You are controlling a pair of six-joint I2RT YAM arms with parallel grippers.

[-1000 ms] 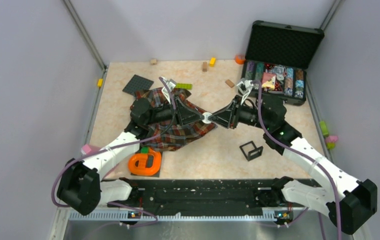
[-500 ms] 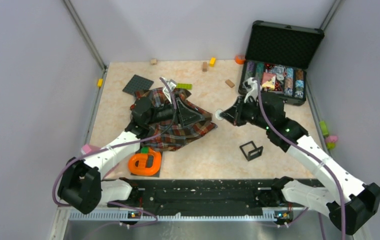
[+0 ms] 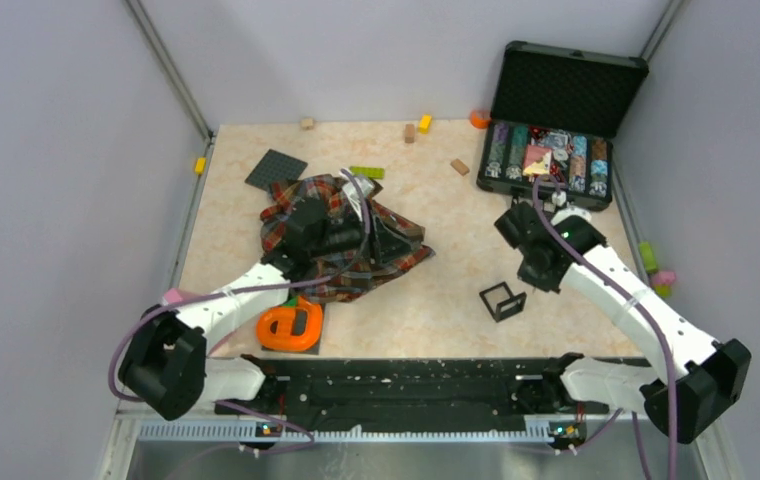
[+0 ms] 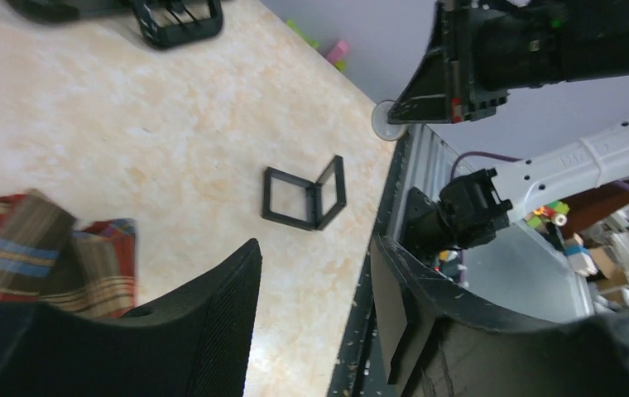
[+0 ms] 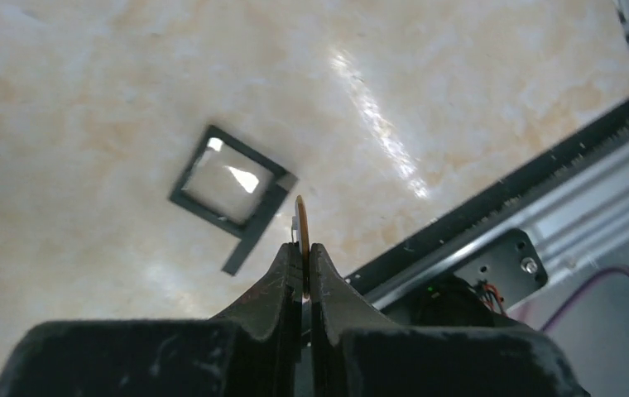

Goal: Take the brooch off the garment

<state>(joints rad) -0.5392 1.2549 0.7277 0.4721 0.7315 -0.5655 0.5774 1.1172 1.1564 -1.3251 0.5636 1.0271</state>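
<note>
**A:** Where does the brooch sit against your tools?

**B:** Start with your left tool (image 4: 313,248). Its fingers stand apart with nothing between them, over the right-hand folds of the garment (image 3: 301,195), which lies at 10 o'clock on the surface (image 3: 446,200). The brooch (image 5: 301,217) isn't there. It is pinched between the closed fingers of your right tool (image 5: 304,252), well apart from the cloth, at about 4 o'clock of it. From the right wrist you see it edge-on, sticking out past the fingertips, just beside a corner of the black square tray (image 3: 502,300).

**A:** And what are they made of?

**B:** The garment is soft, rumpled tartan in red, dark green and navy, with thin yellow lines. The surface is mottled beige, like stone, with a glossy shine. The tray is a thin black square frame with a second leaf standing up along one side. The brooch is a flat round disc, whitish in your left wrist view and only a thin sliver edge-on. Both tools have matte black fingers.

**A:** What differs from a second ago?

**B:** Then your two tools met at the garment's 3 o'clock edge with the disc between them. Half a second ago your right tool had it just off the cloth. Now that arm has swung round toward 4 o'clock and points down by the tray. Your left tool has stayed over the garment.
</note>
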